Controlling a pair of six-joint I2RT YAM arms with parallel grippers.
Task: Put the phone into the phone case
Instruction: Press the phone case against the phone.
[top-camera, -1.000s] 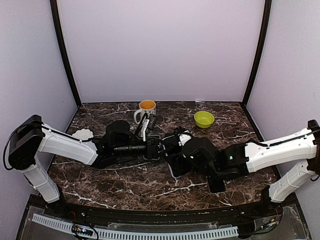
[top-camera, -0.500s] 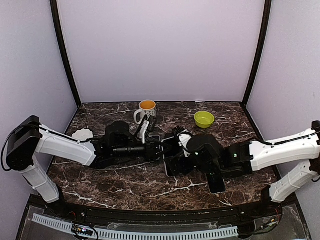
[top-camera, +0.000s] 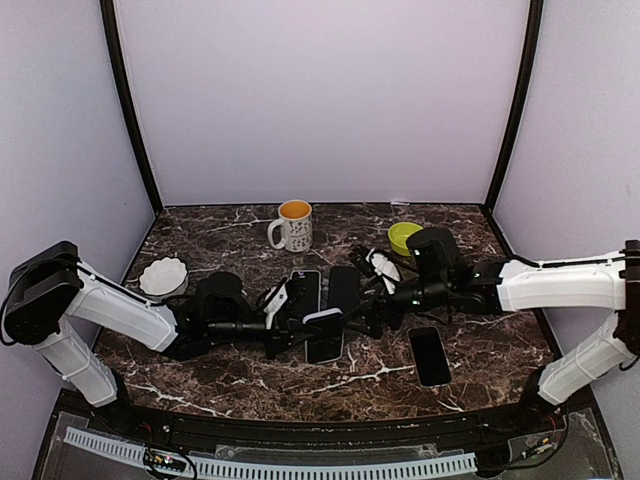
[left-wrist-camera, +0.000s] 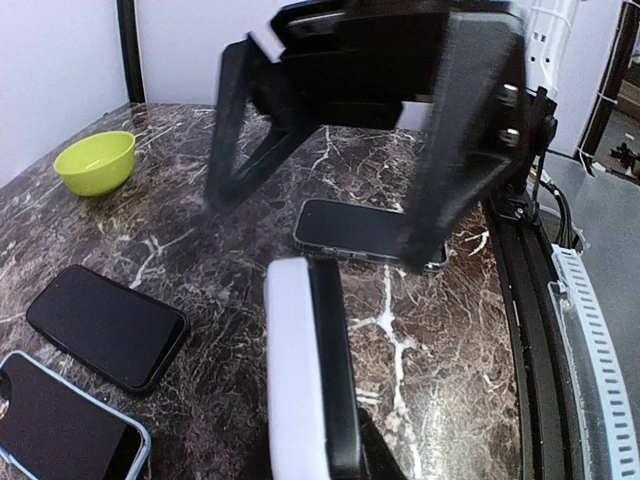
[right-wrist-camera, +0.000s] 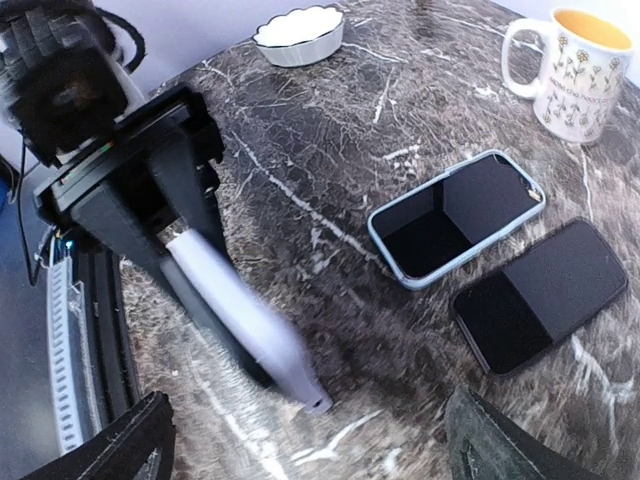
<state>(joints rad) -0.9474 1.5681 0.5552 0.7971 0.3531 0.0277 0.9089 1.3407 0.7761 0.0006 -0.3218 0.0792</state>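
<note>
My left gripper is shut on a white phone case with a black phone lying against it. It holds them on edge just above the table, at centre front. In the left wrist view the pair shows edge-on, white strip beside black strip; whether the phone is fully seated I cannot tell. My right gripper hangs just right of it, wide open and empty, with its fingers spread to either side of the case's free end.
A phone in a light blue case and a bare black phone lie side by side behind the grippers. Another dark phone lies front right. A mug, a green bowl and a white dish stand further back.
The left gripper closed on the case with the phone and moved toward the front. The right gripper opened wide and let go.
</note>
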